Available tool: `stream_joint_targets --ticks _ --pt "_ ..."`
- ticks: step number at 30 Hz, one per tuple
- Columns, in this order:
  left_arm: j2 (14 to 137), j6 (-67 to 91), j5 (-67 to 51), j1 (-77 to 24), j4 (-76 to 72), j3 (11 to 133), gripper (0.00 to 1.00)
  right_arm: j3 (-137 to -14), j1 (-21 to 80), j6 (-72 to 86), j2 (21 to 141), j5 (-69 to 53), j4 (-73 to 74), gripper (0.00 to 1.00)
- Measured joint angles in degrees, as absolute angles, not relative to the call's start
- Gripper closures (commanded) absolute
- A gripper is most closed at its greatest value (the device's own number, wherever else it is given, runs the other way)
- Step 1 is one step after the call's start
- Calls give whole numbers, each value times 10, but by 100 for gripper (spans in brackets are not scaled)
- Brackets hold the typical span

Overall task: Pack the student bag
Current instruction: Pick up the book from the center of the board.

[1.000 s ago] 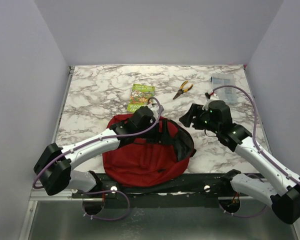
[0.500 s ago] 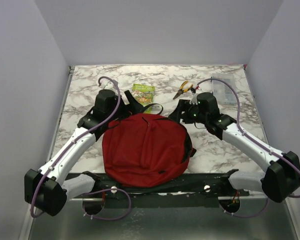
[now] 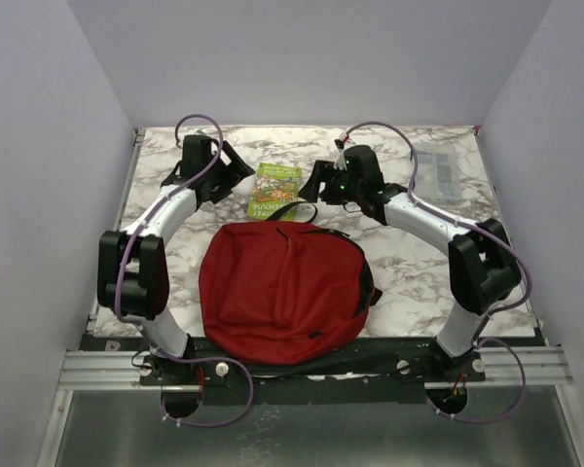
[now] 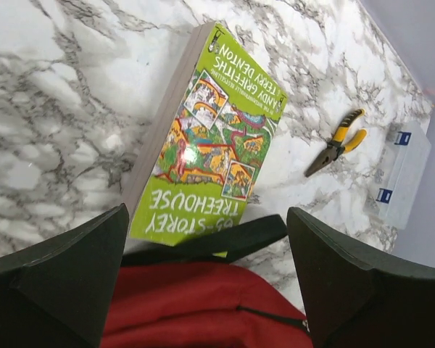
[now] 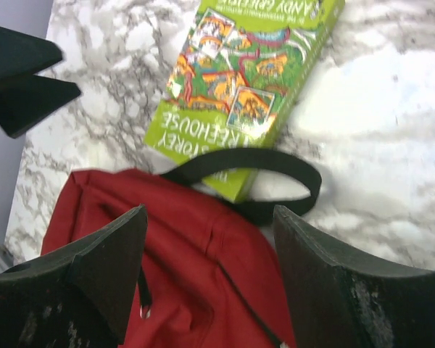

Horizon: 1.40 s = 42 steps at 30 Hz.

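The dark red student bag point(image 3: 282, 287) lies flat at the near middle of the table, its main zipper open along the right side. Its black top handle point(image 3: 297, 208) lies over the near edge of a green paperback book point(image 3: 275, 189) just beyond it. My left gripper point(image 3: 236, 167) is open and empty, to the left of the book. My right gripper point(image 3: 315, 181) is open and empty, to the right of the book. The left wrist view shows the book point(image 4: 210, 138), the handle point(image 4: 225, 243) and the bag point(image 4: 196, 304) between open fingers. The right wrist view shows the book point(image 5: 239, 80), the handle point(image 5: 275, 163) and the bag point(image 5: 188, 254).
Yellow-handled pliers point(image 4: 336, 143) lie to the right of the book; my right arm hides them in the top view. A clear plastic box point(image 3: 434, 167) sits at the far right corner and also shows in the left wrist view point(image 4: 402, 174). Grey walls enclose the marble table point(image 3: 175, 229).
Both arms have swung off the bag toward the far side, to either side of the book. The bag has settled flat and round, its handle now over the book's near edge.
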<state>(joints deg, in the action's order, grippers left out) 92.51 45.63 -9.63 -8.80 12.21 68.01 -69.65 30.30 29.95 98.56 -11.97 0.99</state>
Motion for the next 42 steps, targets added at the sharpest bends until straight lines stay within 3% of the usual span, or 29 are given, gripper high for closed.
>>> stream_joint_targets --ticks 9,23,26,33,42 --pt "1122 455 -135 -83 133 836 2 -811 296 318 1124 -149 -15 26" --pt "1213 556 -170 -86 166 896 4 -844 281 378 1242 -196 -49 29" --pt "1226 563 -191 -89 170 898 12 -844 280 395 1255 -207 -64 30" --pt "1231 546 -221 -90 175 906 47 -840 274 428 1265 -221 -97 33" --pt "1231 505 -251 -93 163 917 74 -826 256 452 1268 -229 -128 34"
